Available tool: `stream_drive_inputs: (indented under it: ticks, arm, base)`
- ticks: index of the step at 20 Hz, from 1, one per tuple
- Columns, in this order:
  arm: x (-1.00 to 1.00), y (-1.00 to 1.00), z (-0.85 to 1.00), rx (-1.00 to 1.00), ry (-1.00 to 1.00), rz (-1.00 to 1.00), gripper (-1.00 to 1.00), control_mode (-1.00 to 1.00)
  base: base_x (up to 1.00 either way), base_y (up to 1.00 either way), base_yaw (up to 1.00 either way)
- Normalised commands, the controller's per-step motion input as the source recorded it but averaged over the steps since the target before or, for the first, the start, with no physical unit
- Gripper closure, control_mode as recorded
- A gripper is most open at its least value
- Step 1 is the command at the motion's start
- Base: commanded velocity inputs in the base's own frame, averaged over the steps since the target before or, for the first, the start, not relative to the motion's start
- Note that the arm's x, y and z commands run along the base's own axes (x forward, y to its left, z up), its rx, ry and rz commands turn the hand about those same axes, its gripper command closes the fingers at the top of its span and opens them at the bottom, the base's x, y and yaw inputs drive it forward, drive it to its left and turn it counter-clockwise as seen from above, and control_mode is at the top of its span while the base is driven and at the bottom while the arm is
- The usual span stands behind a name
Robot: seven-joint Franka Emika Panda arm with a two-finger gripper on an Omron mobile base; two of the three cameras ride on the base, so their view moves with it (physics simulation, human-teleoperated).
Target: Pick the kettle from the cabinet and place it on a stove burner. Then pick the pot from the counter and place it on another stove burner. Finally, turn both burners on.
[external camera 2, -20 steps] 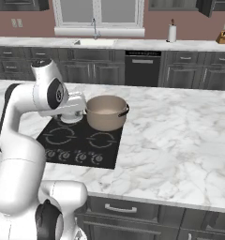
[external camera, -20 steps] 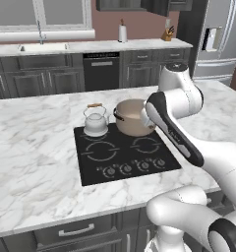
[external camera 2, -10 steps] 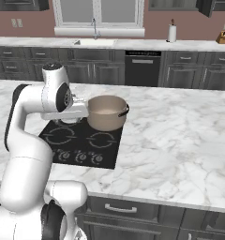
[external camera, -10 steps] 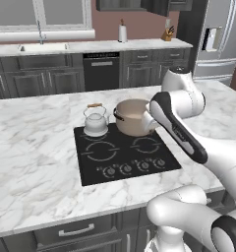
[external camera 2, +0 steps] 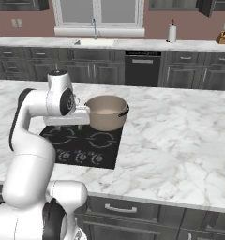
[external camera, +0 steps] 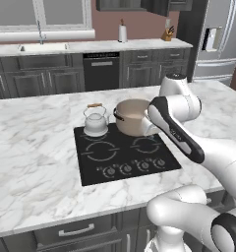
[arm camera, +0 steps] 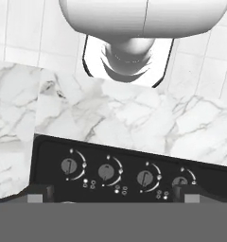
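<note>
On the black glass cooktop at the centre of the left base view, the kettle stands on the rear left burner, its wooden-topped wire handle upright. Just to its right the pot sits on the rear right burner, close beside the kettle; I cannot tell whether the two touch. Right of the pot, the white arm folds over the cooktop's right edge, its hand low beside the pot. Along the cooktop's near edge runs a row of small round knobs. The marble counter spreads around it all.

Across the right base view, the arm rises at the left, covering most of the kettle, and the pot stands to the right of it on the cooktop.

Looking down in the hand view, four knobs line the cooktop's edge across the lower frame, with marble above them. The gripper has its two dark finger tips far apart at the bottom corners, jaws wide and empty.
</note>
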Motion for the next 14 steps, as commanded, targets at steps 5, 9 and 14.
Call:
stream_drive_inputs:
  ticks: [5,9,14]
  arm:
    - [0.05,0.00,-0.36,0.00,0.10,-0.07,-1.00,-1.00]
    - [0.06,0.00,-0.40,0.00,0.07,-0.08,-1.00,-1.00]
    - [0.11,0.00,-0.43,0.00,0.02,-0.09,-1.00,-1.00]
  base:
    - [0.00,0.00,0.00]
    - [0.00,0.00,0.00]
    - [0.00,0.00,0.00]
